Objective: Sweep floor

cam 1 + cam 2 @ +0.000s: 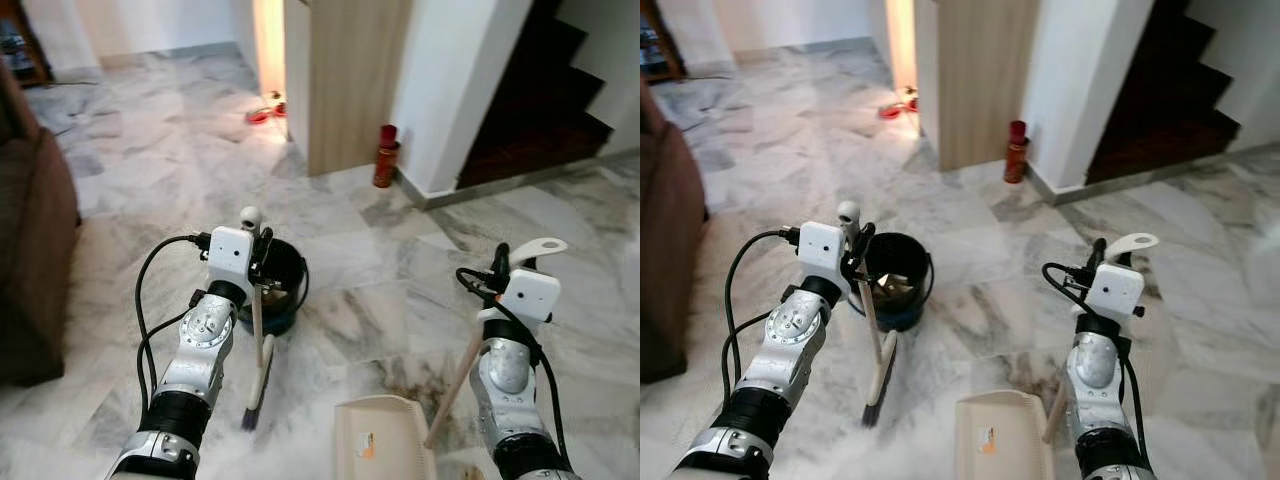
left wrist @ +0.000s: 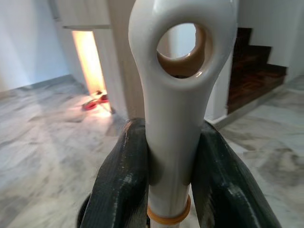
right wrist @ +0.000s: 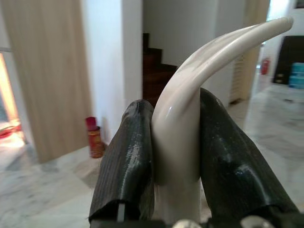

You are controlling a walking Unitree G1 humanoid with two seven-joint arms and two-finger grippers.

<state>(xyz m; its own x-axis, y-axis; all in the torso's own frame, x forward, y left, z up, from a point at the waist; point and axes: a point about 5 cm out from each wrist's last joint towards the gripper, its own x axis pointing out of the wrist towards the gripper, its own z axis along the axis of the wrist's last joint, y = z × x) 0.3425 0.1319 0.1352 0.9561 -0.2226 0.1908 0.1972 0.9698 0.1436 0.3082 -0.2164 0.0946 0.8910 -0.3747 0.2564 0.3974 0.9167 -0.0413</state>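
My left gripper [image 1: 262,246] is shut on the cream handle of a small broom [image 1: 257,330], just below the hanging hole at its top [image 2: 182,47]. The broom stands nearly upright and its dark bristles [image 1: 254,398] rest on the marble floor. Just behind it stands a dark round bin [image 1: 285,290]. My right gripper [image 1: 500,264] is shut on the curved cream handle [image 3: 190,90] of a long-handled dustpan. The dustpan's beige tray [image 1: 385,440] lies on the floor between my arms, at the picture's lower edge.
A brown sofa [image 1: 35,250] stands at the left. Ahead are a wooden panel [image 1: 350,80] and a white wall corner [image 1: 450,90], with a red can [image 1: 385,155] at its foot. Dark stairs [image 1: 545,95] rise at the right. Red slippers [image 1: 262,113] lie by a lit doorway.
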